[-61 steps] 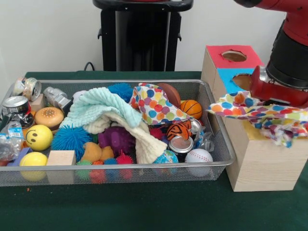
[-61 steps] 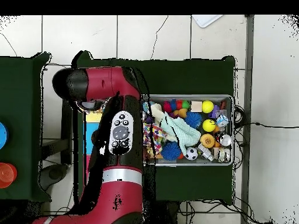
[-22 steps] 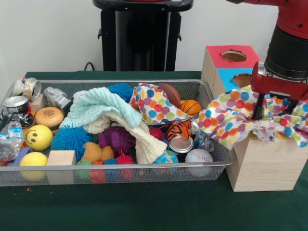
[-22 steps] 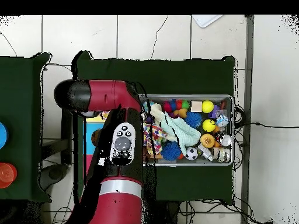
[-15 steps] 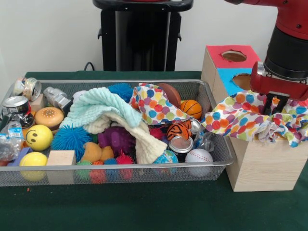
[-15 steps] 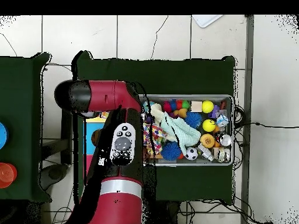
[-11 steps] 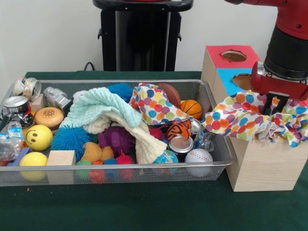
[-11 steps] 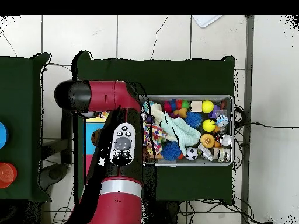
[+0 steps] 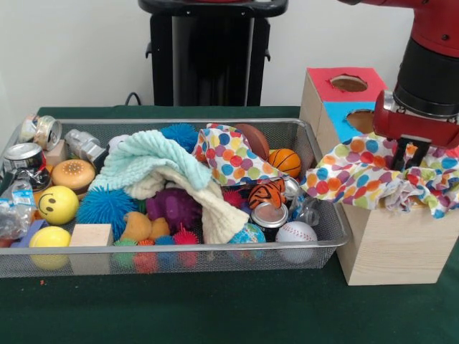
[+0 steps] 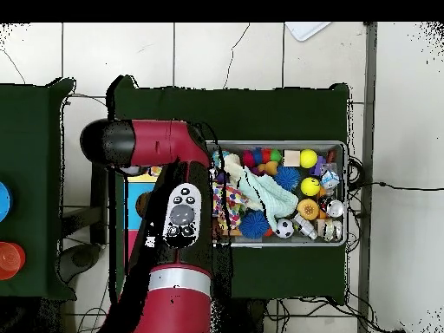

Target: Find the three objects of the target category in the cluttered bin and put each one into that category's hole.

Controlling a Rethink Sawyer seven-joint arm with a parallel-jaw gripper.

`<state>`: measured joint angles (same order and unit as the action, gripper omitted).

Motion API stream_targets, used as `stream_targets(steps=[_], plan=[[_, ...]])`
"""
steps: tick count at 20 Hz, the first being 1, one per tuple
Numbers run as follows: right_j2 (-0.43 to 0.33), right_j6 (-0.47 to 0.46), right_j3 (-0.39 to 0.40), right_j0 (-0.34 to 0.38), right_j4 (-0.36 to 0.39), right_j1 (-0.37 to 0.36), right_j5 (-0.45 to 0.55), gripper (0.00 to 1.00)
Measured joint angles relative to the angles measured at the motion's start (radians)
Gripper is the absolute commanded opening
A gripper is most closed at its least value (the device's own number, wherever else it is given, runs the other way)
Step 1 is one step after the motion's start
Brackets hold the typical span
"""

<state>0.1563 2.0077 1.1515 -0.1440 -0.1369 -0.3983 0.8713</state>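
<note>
My gripper [image 9: 410, 159] hangs over the nearest pale wooden box [image 9: 394, 244] at the right of the front view. Its fingers are down in a bunched polka-dot cloth [image 9: 358, 175] and look shut on it. The cloth drapes over the box top and hides that box's top colour and hole. A second polka-dot cloth [image 9: 231, 159] lies in the wire mesh bin [image 9: 179, 249], behind the mint-green and cream towels [image 9: 154, 161]. No third polka-dot cloth shows. In the overhead view my arm [image 10: 178, 217] covers the gripper and boxes; the bin [image 10: 346, 195] lies to its right.
Behind the near box stand a blue-topped box [image 9: 355, 118] and a red-topped box [image 9: 344, 82], each with a round hole. The bin holds several balls, cans, a smiley ball [image 9: 57, 204], a baseball [image 9: 295, 233] and a wooden block [image 9: 91, 235].
</note>
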Motion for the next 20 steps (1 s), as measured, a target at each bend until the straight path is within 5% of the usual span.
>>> stream_targets(steps=[20], plan=[[0.0,0.0,0.063,0.009,-0.015,-0.087,0.058,0.0]])
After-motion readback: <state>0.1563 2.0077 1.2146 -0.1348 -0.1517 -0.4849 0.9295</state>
